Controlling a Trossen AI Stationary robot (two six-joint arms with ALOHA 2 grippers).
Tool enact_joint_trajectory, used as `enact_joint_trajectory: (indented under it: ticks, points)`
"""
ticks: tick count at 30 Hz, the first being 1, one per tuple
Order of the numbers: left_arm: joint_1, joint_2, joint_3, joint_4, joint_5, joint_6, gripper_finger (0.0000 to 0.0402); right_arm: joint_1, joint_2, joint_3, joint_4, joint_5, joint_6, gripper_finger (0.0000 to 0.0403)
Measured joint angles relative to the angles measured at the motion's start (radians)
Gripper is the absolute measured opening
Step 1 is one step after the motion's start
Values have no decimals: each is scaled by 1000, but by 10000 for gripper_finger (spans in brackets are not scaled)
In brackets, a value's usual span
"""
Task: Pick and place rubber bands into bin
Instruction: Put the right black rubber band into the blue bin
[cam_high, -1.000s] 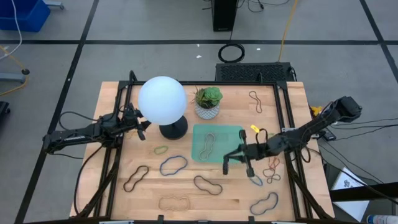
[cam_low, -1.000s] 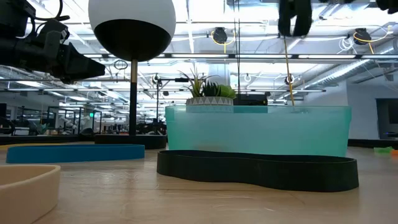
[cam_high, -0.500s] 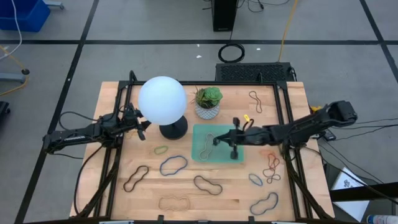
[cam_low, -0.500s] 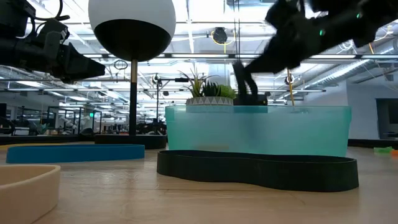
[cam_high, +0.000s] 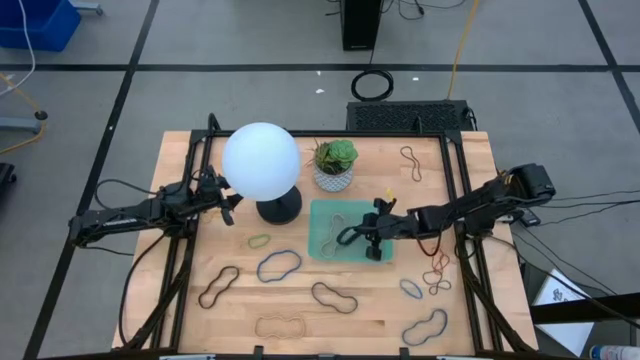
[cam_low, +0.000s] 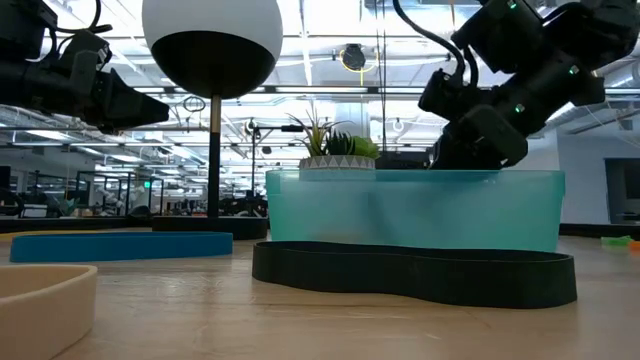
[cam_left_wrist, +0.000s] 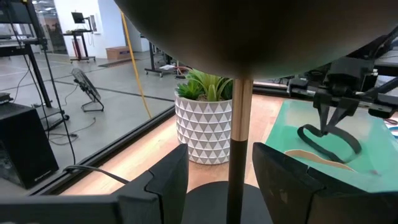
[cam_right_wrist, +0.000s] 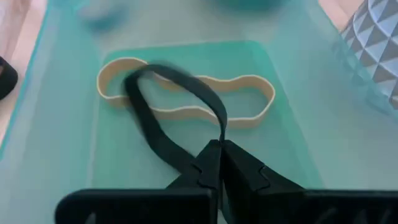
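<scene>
On the left side of the light wooden desk (cam_high: 200, 320), the left claw (cam_high: 232, 205) hangs beside the black-based lamp with a round white globe (cam_high: 261, 160), its fingers apart and holding nothing. In front of the lamp, loose rubber bands lie on the desk: a small green loop (cam_high: 259, 241), a wavy blue loop (cam_high: 278, 265), and a brown peanut-shaped loop (cam_high: 217, 286). Right of the lamp stands the small white patterned pot with a green plant (cam_high: 334, 165). Just in front of the pot sits the shallow translucent mint-green plastic bin (cam_high: 326, 212), with a tan rubber band (cam_right_wrist: 186, 98) lying flat on its floor. The right claw (cam_high: 352, 236) reaches over the bin, fingers pinched together on a black rubber band (cam_right_wrist: 168, 118) that drapes down across the tan one. More bands lie near the desk's right edge (cam_high: 436, 272).
</scene>
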Motion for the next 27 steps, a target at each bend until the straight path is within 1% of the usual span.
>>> enact_joint_trajectory:
  ticks: [16, 19, 27]
  points:
    - [0, 0, 0, 0, 0, 5, 186, 1, -8, 1, -8, 0, 2, 28]
    - [0, 0, 0, 0, 0, 5, 186, 1, -8, 1, -8, 0, 2, 42]
    - [0, 0, 0, 0, 0, 4, 186, 1, -8, 1, -8, 0, 0, 95]
